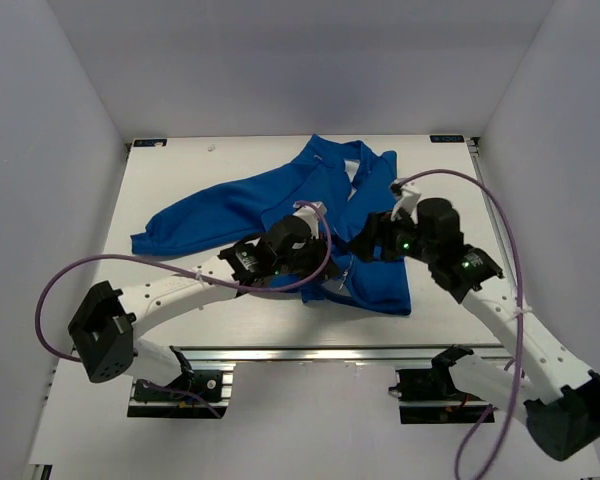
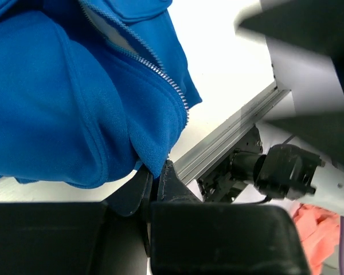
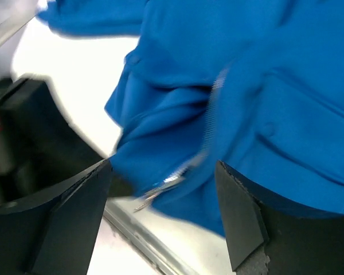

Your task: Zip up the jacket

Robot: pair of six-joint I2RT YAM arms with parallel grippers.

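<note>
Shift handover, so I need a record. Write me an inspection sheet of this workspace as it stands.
Surface: white table, aluminium rail at near edge.
Job's things: blue jacket across the middle, front open at collar.
Clutter: small white speck near far edge.
Grippers: left gripper shut on jacket hem; right gripper open over zipper.
Cables: purple cable loops off each arm.
Surroundings: plain white walls on three sides.

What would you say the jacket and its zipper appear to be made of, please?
The jacket looks like soft matte knit fabric, perhaps fleece: it folds limply with a fuzzy surface. The zipper teeth glint silver, likely metal, possibly plated plastic.
</note>
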